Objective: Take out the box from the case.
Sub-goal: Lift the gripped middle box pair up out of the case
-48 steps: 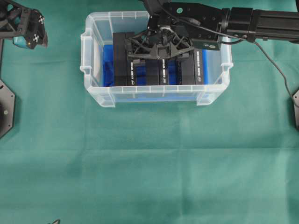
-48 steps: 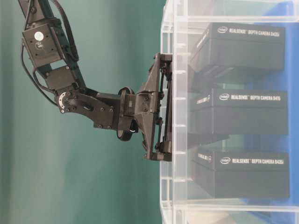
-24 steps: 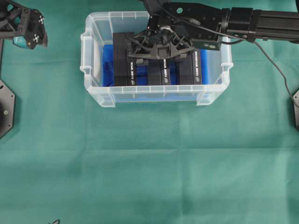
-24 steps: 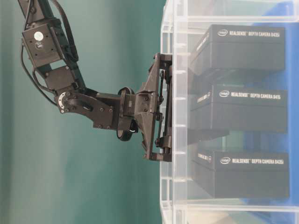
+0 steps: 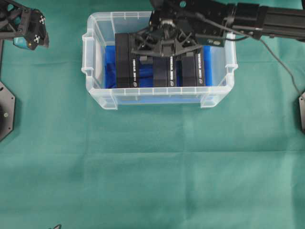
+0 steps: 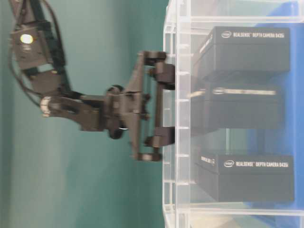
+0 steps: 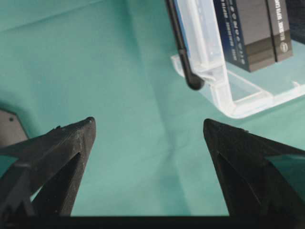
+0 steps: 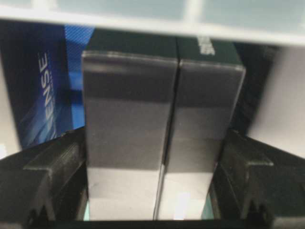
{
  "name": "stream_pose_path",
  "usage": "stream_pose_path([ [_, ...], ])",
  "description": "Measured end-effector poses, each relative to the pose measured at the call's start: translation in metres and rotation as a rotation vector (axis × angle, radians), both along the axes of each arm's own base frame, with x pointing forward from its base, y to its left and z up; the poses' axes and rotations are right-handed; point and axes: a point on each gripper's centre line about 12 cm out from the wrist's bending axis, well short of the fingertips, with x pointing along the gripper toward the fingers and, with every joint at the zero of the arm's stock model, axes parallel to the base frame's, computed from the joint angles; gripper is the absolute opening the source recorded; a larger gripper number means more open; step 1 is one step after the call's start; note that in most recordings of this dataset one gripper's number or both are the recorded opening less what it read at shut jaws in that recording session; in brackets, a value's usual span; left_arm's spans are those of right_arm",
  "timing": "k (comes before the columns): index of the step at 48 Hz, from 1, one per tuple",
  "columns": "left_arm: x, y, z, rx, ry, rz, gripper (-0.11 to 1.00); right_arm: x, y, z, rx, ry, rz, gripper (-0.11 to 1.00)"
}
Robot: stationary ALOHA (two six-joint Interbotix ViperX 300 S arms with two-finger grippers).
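The case is a clear plastic bin holding three black boxes side by side on blue cloth. My right gripper reaches down into it and is shut on the middle box, one finger on each long side. In the right wrist view that box fills the space between the fingers. Seen from table level, the held box is blurred and the right gripper sits at the case's rim. My left gripper hangs open over the cloth at the far left, its jaws empty.
Two other black boxes flank the held one: the left box and the right box. The case's walls stand close around them. A corner of the case shows in the left wrist view. Green cloth covers the table.
My right gripper's fingers have closed in onto the middle box. The gripper has since lifted a little at the case's rim, and the box blurs with motion. The left arm has not moved.
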Motion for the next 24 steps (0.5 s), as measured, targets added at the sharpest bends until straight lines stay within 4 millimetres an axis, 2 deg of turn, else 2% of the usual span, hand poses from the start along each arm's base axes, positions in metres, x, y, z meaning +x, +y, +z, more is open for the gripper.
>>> stream_pose_path([
  [10,0.000,0.000,0.000,-0.001,0.001,0.000,0.97,-0.003,-0.001,0.044,-0.006,-0.021,-0.007,0.67],
  [24,0.000,0.000,0.000,0.001,-0.001,0.000,0.97,-0.005,-0.006,0.086,-0.011,-0.029,-0.017,0.67],
])
